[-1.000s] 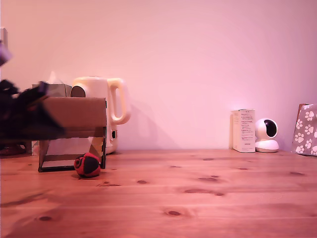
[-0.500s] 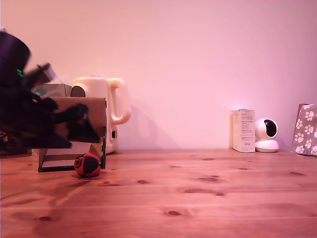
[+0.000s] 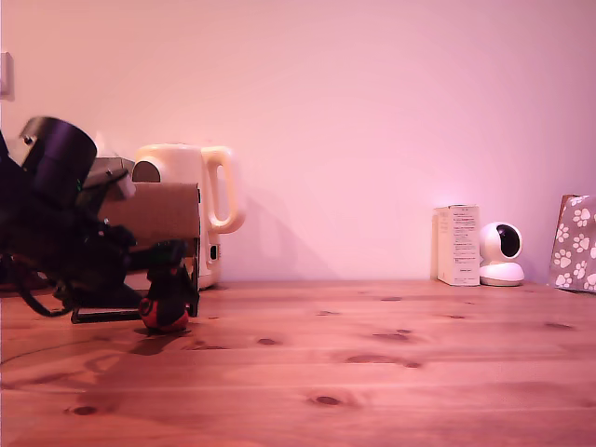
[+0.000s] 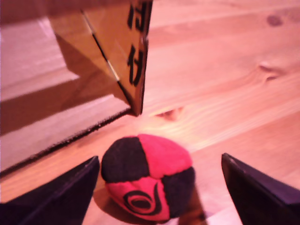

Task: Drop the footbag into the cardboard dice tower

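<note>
gripper now down at footbag | jaws apart | wooden table, pink wall

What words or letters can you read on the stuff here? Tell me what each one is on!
Cardboard dice tower: dark printed marks on its side edge, cut off and blurred, not readable.
Footbag: a black swirl sign, no letters.
White box by the wall: lines of small print, too small to read.
Kettle and white camera: no text visible.

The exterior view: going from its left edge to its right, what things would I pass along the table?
Robot arm → footbag → cream kettle → white box → small white camera → paw-print bag. The cardboard dice tower overlaps the arm, so it is left out.
</note>
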You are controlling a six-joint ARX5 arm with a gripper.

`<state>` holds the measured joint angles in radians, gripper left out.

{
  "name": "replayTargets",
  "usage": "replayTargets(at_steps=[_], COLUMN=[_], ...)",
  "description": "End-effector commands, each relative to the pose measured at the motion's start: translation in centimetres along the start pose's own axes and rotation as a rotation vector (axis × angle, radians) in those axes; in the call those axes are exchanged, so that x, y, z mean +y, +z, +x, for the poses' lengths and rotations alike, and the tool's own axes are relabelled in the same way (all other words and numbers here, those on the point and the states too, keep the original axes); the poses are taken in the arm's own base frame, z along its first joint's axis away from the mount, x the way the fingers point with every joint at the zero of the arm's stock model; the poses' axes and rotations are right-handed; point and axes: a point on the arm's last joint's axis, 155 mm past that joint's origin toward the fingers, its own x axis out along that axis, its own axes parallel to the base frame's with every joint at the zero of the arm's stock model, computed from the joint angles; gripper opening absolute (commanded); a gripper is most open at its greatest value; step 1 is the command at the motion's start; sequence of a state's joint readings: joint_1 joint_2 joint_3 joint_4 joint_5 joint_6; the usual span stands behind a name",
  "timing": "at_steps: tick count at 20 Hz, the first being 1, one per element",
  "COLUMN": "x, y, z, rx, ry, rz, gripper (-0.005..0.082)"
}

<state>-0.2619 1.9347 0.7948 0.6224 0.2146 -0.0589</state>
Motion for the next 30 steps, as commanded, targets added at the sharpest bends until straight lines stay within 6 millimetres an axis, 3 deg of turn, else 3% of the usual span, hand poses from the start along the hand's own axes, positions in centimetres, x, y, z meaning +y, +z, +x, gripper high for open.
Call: replayTargets(at_steps=[1,3,6,8,12,14,17,25,30], x=[0.1,0.2,0.6,0.6,-0.1,-1.2,-2.4,-4.3,-3.5], y=[-1.2,-1.5,-1.8,-1.5,-1.3,-1.2,0.7,9.2,15.3], z=[0.6,0.6,0.6,0.6,0.1,-1.0,-3.3,-10.3,-12.9], rx=[0.027,0.037,0.05,0.043,0.068,0.107,0.113,-0.067,-0.283], ry=[-0.001,0.001,0.014,0.015,-0.013,-0.061,-0.091,-0.095,-0.004], rz=[0.007,0.008,0.001,0.003,-0.003,-0.015,-0.018,0.031,0.116], gripper=[0.0757,0.0659,0.0245,0.0076,0.0069,0.0069,0.0069,0.0069,0.0069])
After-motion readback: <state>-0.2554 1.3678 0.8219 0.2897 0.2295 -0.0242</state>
